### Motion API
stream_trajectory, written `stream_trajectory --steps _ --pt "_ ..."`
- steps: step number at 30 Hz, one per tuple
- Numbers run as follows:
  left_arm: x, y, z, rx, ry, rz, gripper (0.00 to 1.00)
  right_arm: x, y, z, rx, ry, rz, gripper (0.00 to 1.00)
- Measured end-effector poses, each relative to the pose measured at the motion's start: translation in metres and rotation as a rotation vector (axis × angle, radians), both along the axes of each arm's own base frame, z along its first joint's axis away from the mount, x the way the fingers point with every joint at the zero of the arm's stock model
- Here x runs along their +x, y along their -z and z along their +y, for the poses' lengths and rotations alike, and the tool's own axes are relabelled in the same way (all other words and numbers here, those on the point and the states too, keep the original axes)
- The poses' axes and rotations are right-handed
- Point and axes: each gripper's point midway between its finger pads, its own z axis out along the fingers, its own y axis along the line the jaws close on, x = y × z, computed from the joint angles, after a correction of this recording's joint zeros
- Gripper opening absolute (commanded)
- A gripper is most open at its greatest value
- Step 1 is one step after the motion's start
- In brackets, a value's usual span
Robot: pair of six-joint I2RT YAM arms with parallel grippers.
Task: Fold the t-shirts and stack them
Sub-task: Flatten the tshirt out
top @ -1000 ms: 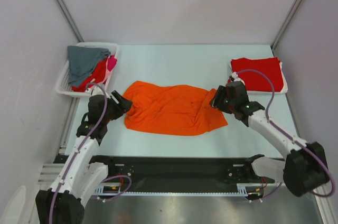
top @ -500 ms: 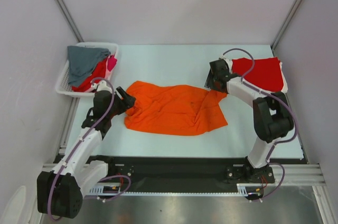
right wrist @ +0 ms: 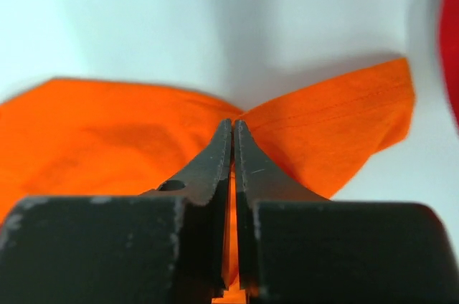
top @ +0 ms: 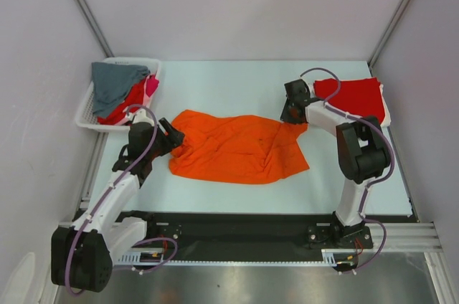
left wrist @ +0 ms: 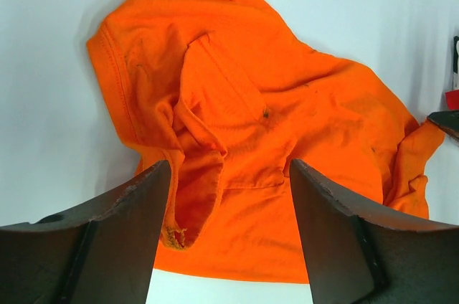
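**Orange t-shirt** (top: 237,148) lies crumpled and unfolded at the middle of the table (top: 229,82), between the two arms. The left gripper (left wrist: 229,175) is poised at the shirt's left edge. Its fingers are spread wide astride a bunched ridge of cloth and grip nothing. The right gripper (right wrist: 234,126) sits at the shirt's far right corner. Its fingers are pressed together and grip nothing, just above the cloth. A folded red t-shirt (top: 355,100) lies just beyond it at the table's right edge. A grey t-shirt (top: 115,78) and others wait in the white basket (top: 83,112) at far left. The fabric is judged light, limp and unbreakable, so it will drape and drag rather than hold its shape. It is best taken at hems or corners, both layers together, and drawn taut between the arms before folding.
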Motion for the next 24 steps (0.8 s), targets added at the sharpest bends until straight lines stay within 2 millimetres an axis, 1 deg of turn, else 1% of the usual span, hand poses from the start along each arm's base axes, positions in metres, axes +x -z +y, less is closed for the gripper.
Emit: stream_trajectory --steps 2,4,7,9,12,13,14,15,16,18,20,22,24 --pt "0.000 0.000 0.000 0.000 0.000 0.000 0.73 -0.002 -0.001 0.008 0.037 -0.027 -0.001 0.00" --pt "0.000 0.000 0.000 0.000 0.001 0.000 0.73 -0.009 -0.006 0.012 0.064 -0.052 -0.005 0.00" --pt "0.000 0.000 0.000 -0.001 0.001 0.001 0.73 -0.030 -0.029 0.018 0.092 -0.101 -0.051 0.00" --pt "0.000 0.000 -0.001 -0.002 0.003 0.000 0.72 -0.054 -0.055 0.022 0.111 -0.141 -0.121 0.00" --pt "-0.001 0.000 -0.004 -0.005 0.014 -0.001 0.72 -0.101 -0.093 0.019 0.147 -0.175 -0.238 0.00" --pt "-0.001 0.000 -0.005 -0.006 0.017 -0.001 0.72 -0.117 -0.104 0.013 0.167 -0.172 -0.292 0.08" --pt "-0.001 0.000 -0.006 -0.006 0.022 -0.002 0.72 -0.132 -0.108 0.003 0.180 -0.151 -0.325 0.13" --pt "-0.001 0.000 -0.007 -0.007 0.026 -0.002 0.72 -0.146 -0.109 -0.011 0.184 -0.121 -0.353 0.18" --pt "0.000 0.000 -0.009 -0.007 0.031 -0.004 0.73 -0.156 -0.108 -0.021 0.189 -0.098 -0.375 0.19" --pt "0.000 0.002 -0.013 -0.006 0.044 0.001 0.72 -0.176 -0.094 -0.045 0.183 -0.034 -0.372 0.19" --pt "-0.001 0.007 -0.018 -0.003 0.059 0.015 0.72 -0.187 -0.077 -0.061 0.172 0.021 -0.335 0.19" --pt "-0.002 0.013 -0.023 0.000 0.075 0.035 0.72 -0.195 -0.061 -0.070 0.167 0.056 -0.282 0.20" --pt "-0.004 0.017 -0.026 0.003 0.085 0.049 0.72 -0.199 -0.051 -0.069 0.169 0.062 -0.237 0.27"
